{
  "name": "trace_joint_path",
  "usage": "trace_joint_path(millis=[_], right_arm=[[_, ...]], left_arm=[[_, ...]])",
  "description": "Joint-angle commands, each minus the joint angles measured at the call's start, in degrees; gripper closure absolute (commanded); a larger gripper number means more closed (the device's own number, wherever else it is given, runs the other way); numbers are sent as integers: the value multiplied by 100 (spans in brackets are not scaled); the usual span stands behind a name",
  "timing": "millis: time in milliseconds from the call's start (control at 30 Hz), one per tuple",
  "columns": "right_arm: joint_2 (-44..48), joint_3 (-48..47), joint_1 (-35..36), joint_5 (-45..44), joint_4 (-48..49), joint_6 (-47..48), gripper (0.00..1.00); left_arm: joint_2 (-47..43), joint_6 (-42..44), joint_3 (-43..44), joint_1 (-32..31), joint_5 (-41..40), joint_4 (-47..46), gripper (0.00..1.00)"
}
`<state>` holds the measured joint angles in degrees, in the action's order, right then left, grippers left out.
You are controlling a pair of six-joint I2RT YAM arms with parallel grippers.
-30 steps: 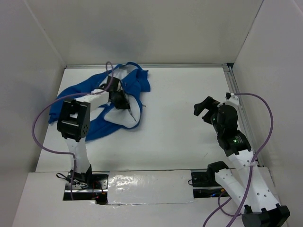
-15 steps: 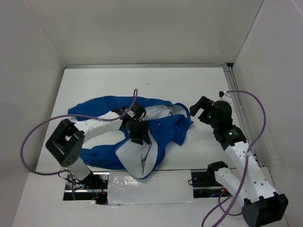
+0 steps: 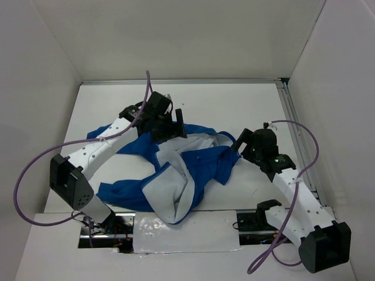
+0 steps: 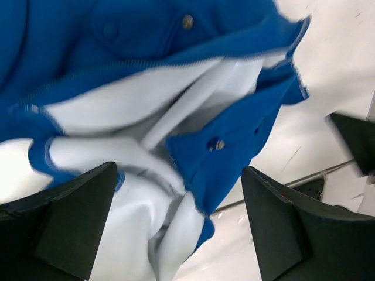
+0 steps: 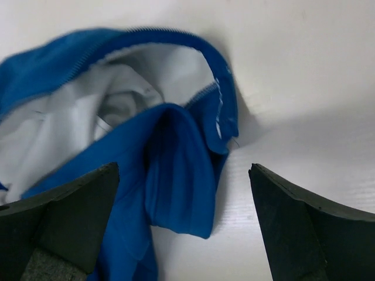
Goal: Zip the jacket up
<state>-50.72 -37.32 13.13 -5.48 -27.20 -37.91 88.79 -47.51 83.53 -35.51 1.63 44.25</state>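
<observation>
Jacket (image 3: 205, 164) is lying crumpled and open-fronted on the near-middle of the table (image 3: 234, 105), with lots of white lining showing. Left gripper (image 3: 176, 126) hangs over its far left part, jaws spread wide, nothing in them. Right gripper (image 3: 241, 142) sits just by the jacket's right edge, also gaping and empty.

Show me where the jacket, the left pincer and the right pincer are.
jacket (image 3: 206, 167): top view, blue outer fabric.
left pincer (image 4: 179, 171): left wrist view, midway between fingertips.
right pincer (image 5: 183, 168): right wrist view, midway between fingertips.
</observation>
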Motion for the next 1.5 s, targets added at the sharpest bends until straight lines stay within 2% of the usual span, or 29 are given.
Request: trace_joint_path(millis=[0, 33, 167, 400, 500, 600, 633, 667, 700, 733, 767, 833, 867, 967, 1000, 1133, 1333, 1367, 1467], right_arm=[[88, 374, 67, 239, -111, -366, 1], [149, 592, 67, 379, 3, -453, 2], [133, 963, 94, 951, 452, -691, 7], [-446, 1060, 155, 566, 716, -840, 7], [-667, 1095, 155, 426, 987, -893, 8], [-992, 1139, 190, 319, 1434, -1007, 8], [-1175, 1148, 190, 223, 1559, -1034, 12], [-1264, 1131, 182, 161, 1647, -1086, 14], [-1439, 1026, 182, 109, 1735, -1130, 16], [-1528, 964, 190, -22, 1805, -1131, 24], [-1607, 903, 225, -102, 1884, -1166, 28], [-1923, 657, 252, -296, 1973, -1096, 37], [-2150, 421, 269, -409, 1956, -1070, 41], [-2468, -97, 261, -795, 1834, -956, 74], [-2582, -257, 226, -884, 1737, -946, 100], [-2496, -1091, 217, -1367, 1341, -604, 100], [-2434, -3428, 217, -2492, 191, 527, 100], [-2408, -3901, 234, -2589, 154, 678, 100], [-2127, -4511, 243, -2713, 346, 1285, 100]], left_arm=[[506, 698, 628, 219, 90, -22, 1], [760, 821, 908, 228, 127, -65, 1], [1385, 2180, 1121, 246, 714, -977, 1], [2755, 3361, 2281, 88, 1919, -1225, 1], [2976, 3678, 2344, -105, 1938, -1269, 1], [3100, 3643, 2239, -185, 1710, -1278, 1], [3126, 3521, 2195, -176, 1466, -1270, 1], [3135, 3477, 2168, -167, 1350, -1261, 5], [3144, 3415, 2133, -150, 1244, -1235, 21], [3153, 3319, 2098, -132, 1078, -1235, 33], [3118, 3274, 2089, -123, 1024, -1217, 59], [3030, 3125, 2019, -53, 963, -1287, 80], [2934, 3055, 1958, -18, 936, -1322, 100], [2619, 2765, 1870, 140, 761, -1349, 100], [2521, 2677, 1826, 219, 682, -1384, 100], [1941, 2501, 1702, 378, 198, -1367, 100], [713, 2571, 1895, 448, -698, -1200, 100], [544, 2562, 1904, 448, -777, -1173, 100], [-299, 2623, 1633, 387, -1024, -1225, 100]])
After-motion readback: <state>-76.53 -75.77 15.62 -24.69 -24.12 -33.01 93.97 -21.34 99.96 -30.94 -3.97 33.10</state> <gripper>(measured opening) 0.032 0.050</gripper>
